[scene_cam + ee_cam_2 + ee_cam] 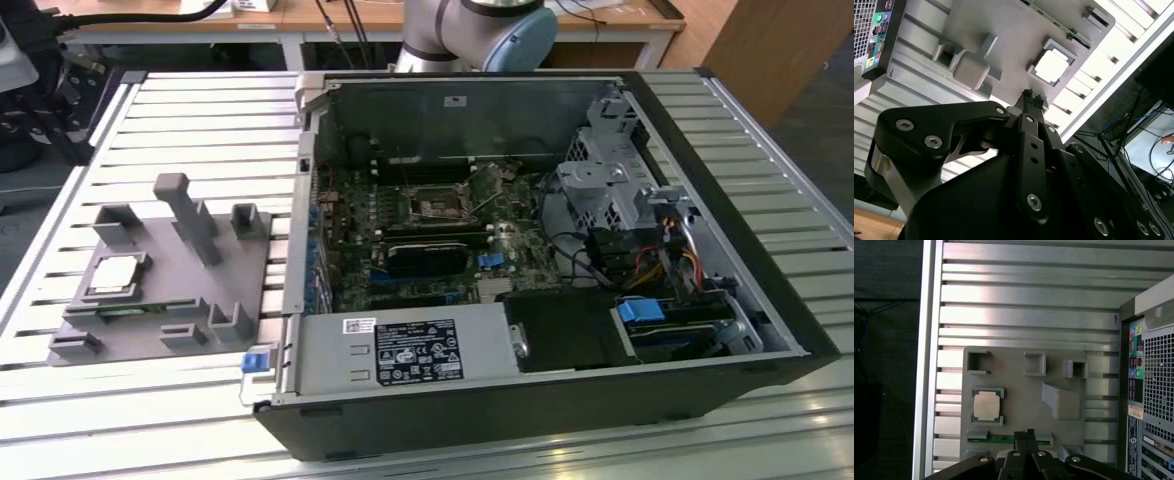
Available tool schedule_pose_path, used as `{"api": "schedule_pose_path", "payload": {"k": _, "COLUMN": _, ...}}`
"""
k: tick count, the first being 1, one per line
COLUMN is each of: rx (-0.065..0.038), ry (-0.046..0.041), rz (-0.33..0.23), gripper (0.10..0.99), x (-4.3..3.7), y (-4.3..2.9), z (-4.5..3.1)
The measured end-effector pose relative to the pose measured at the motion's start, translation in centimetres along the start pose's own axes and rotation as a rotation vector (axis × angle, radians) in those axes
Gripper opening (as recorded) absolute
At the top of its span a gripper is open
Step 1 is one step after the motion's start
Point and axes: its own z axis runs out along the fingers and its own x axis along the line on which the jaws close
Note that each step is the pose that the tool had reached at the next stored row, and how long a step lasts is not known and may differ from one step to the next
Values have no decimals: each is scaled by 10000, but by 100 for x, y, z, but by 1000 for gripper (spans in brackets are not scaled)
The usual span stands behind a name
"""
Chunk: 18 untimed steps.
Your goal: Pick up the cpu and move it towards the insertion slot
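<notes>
Gripper (1026,433) fingers together, empty, high up, away from the cpu (987,405). It sits in grey fixture (187,285), exterior view's left of PC case (534,405); insertion slot (438,203) inside case.

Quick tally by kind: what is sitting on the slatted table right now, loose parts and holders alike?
cpu: 1
memory stick: 1
grey fixture: 1
PC case: 1
Total: 4
</notes>
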Motion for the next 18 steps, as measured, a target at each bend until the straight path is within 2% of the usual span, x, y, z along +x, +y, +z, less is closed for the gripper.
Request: {"api": "schedule_pose_path", "payload": {"k": 18, "rx": 1, "ry": 0, "rz": -1, "gripper": 106, "x": 56, "y": 1, "z": 15}}
